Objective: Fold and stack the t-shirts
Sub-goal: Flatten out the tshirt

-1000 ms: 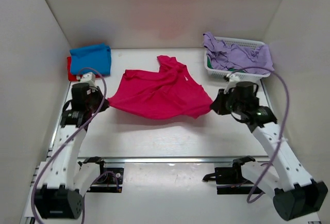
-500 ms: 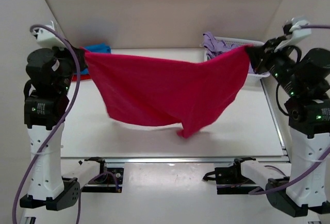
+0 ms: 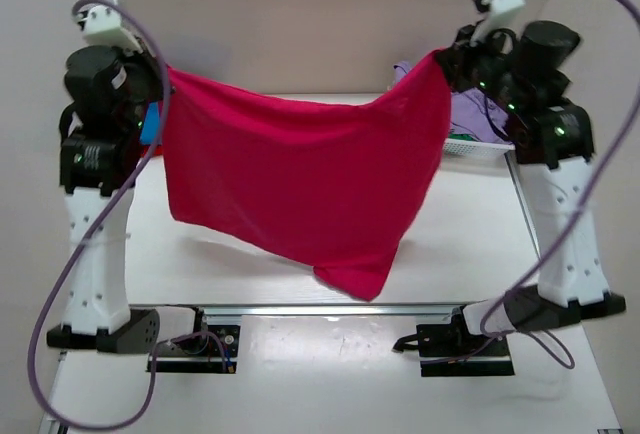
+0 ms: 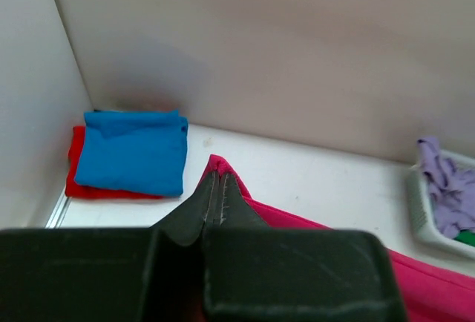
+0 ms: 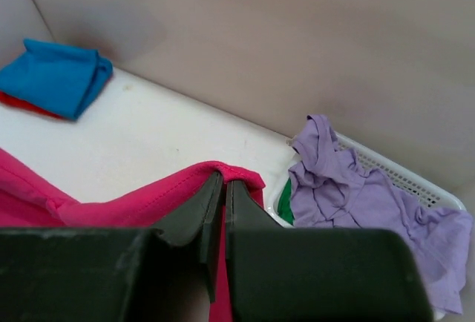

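Top external shows left gripper (image 3: pixel 160 80) and right gripper (image 3: pixel 446 60) clamping top corners of the crimson t-shirt (image 3: pixel 300 179).

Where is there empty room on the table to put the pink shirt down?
The bare table in the middle is free, between the folded blue shirt lying on the red shirt at the left and the basket at the right. Those two back corners are crowded. The pink shirt hangs in the air above the middle.
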